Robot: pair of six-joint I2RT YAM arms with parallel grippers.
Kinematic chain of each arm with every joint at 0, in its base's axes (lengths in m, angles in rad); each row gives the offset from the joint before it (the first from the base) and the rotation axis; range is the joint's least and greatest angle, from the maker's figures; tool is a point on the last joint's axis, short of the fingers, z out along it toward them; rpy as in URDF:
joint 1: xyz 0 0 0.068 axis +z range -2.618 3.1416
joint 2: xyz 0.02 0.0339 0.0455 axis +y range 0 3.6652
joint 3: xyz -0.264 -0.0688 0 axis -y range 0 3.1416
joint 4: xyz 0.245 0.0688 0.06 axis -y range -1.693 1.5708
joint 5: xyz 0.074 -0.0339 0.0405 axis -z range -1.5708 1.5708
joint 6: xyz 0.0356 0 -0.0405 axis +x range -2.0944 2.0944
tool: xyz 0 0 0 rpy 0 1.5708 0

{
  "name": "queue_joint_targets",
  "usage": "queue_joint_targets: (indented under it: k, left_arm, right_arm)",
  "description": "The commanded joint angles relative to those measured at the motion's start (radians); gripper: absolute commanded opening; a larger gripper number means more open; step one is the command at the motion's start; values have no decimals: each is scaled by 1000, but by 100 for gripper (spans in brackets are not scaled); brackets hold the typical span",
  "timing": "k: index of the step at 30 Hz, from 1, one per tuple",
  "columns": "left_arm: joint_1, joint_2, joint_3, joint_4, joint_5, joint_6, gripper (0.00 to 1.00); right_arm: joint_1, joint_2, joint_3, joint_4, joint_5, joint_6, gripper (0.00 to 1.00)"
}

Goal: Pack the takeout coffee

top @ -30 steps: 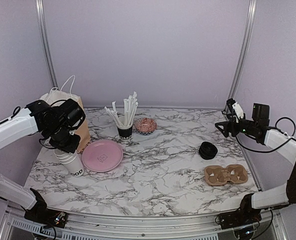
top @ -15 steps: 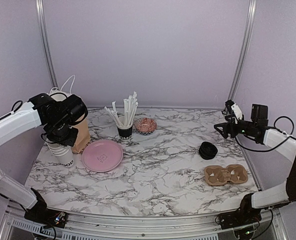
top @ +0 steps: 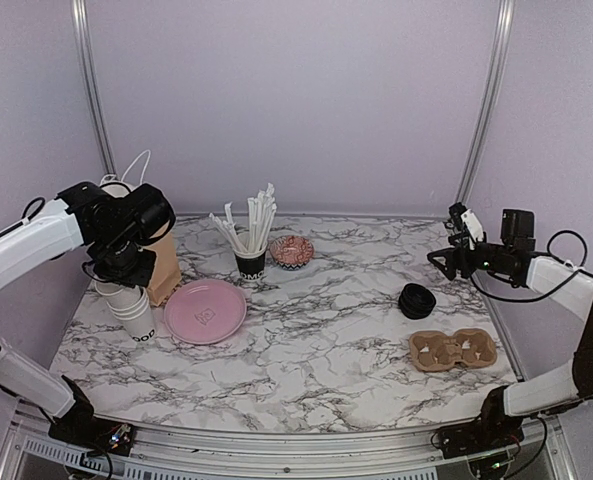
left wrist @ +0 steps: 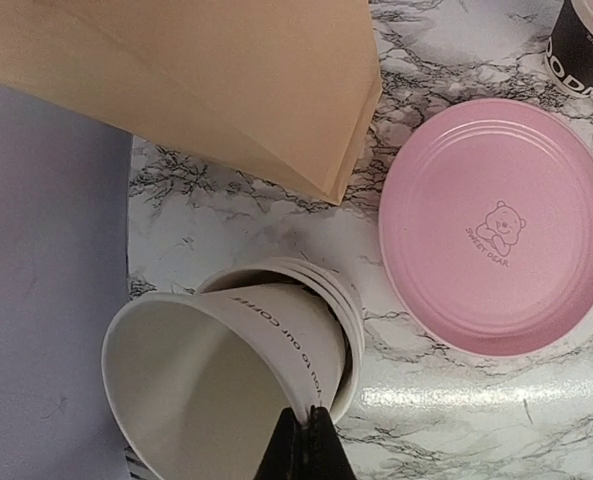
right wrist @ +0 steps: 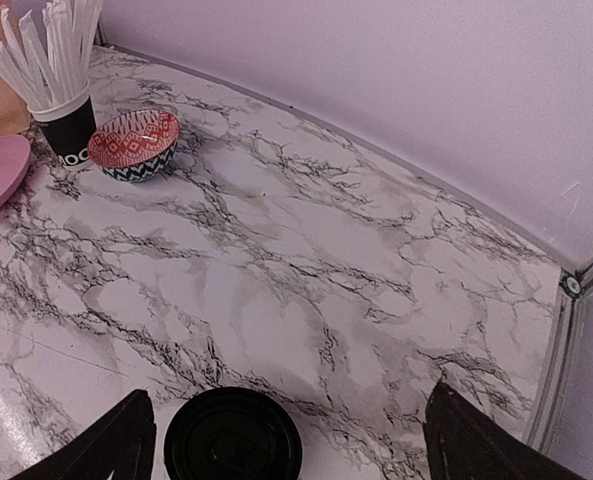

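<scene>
No lidded takeout coffee is in view. A stack of lidless white cups (top: 138, 322) stands at the table's left, beside the pink plate. My left gripper (left wrist: 309, 428) is shut on the rim of the top white cup (left wrist: 201, 375), pinching its wall between the fingertips. That cup is tilted and partly drawn out of the stack (left wrist: 348, 312). In the top view the left gripper (top: 126, 265) sits just above the stack. A pile of black lids (top: 417, 300) lies at the right. My right gripper (right wrist: 288, 400) hovers open above the lids (right wrist: 233, 440), holding nothing.
A brown paper bag (top: 162, 262) stands behind the cups, close to the pink plate (top: 205, 310). A black cup of white straws (top: 250, 260) and a patterned bowl (top: 291, 250) sit at the back. A cardboard cup carrier (top: 453, 349) lies near the right front.
The left gripper has moved back and left with the top cup's rim pinched, and the stack has shifted left with it. The right arm has barely drifted.
</scene>
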Motion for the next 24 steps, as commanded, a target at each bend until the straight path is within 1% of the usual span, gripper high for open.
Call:
queue_joint_targets:
  k: [1,2,3,4,7,10,14,17,22,24]
  left_arm:
    - [-11,57,56,-91,-109,-25,0]
    - [-2,49,54,-57,-6,-7,0]
    - [-18,33,54,-26,2,-20,0]
    - [-29,30,58,-23,-31,-20,0]
    - [-29,67,91,-111,-140,-45,0]
    - [-33,57,116,-117,-103,-43,0]
    - [-37,36,210,-193,-119,-70,0]
    - [-45,7,305,-238,-61,-73,0]
    - [-61,-70,399,-240,79,-70,0]
    - [-90,-71,428,-237,87,-73,0]
  right_arm:
    - [7,7,43,-14,-20,-16,90]
    - [7,8,42,-15,-19,-16,90]
    - [7,8,43,-14,-20,-16,90]
    - [8,10,43,-16,-20,-17,90]
    - [12,15,48,-23,-20,-20,90]
    - [12,15,46,-25,-21,-23,90]
    - [13,17,48,-28,-21,-27,90]
    - [15,18,50,-31,-23,-30,90]
    - [16,-4,44,-23,-50,-25,89]
    - [17,-8,37,-16,-55,-25,90]
